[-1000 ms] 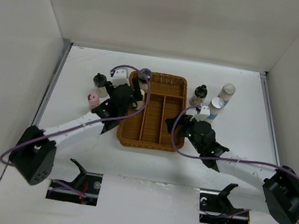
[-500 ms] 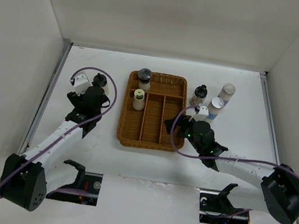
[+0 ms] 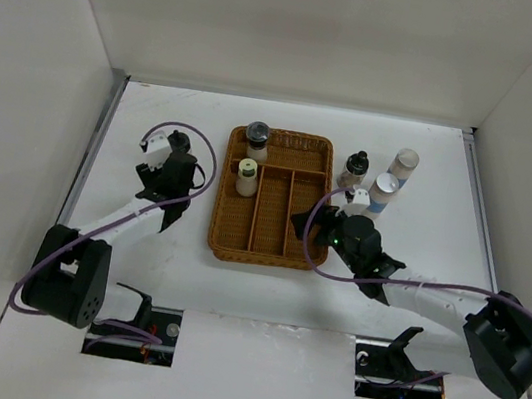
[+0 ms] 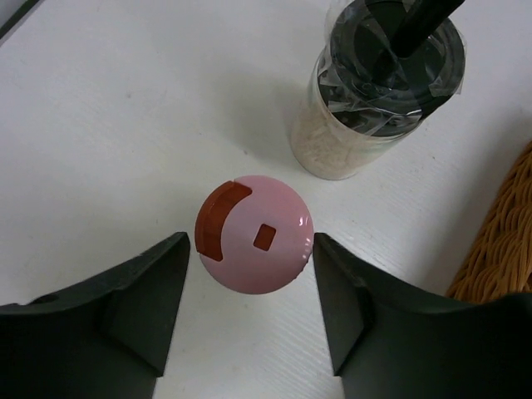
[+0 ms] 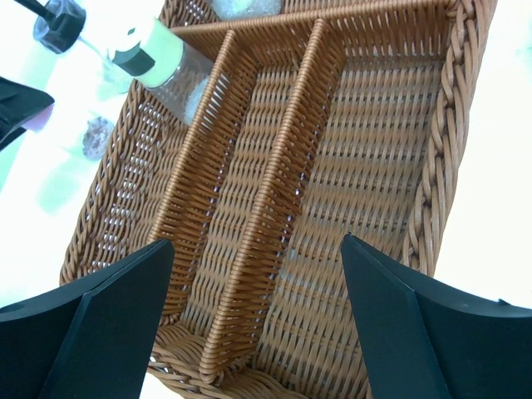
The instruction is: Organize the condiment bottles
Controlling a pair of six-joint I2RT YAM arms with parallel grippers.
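Note:
A pink-capped bottle (image 4: 253, 235) stands on the table between the fingers of my open left gripper (image 4: 249, 246), which is just above it and not touching. A black-capped jar (image 4: 378, 83) stands just beyond. In the wicker tray (image 3: 266, 250), a black-capped jar (image 3: 257, 137) and a pale-yellow-capped bottle (image 3: 246, 176) stand in the left compartments. A black-capped bottle (image 3: 355, 166) and two blue-labelled bottles (image 3: 405, 164) (image 3: 383, 190) stand to the right of the tray. My right gripper (image 5: 249, 332) is open and empty over the tray's near right part.
The tray's wicker edge (image 4: 499, 249) is close to the right of my left gripper. White walls enclose the table on three sides. The tray's middle and right compartments (image 5: 366, 166) hold nothing.
My left gripper has left the tray, where the pale-yellow-capped bottle now stands, and moved left to hover over the pink-capped bottle. The right arm has hardly moved.

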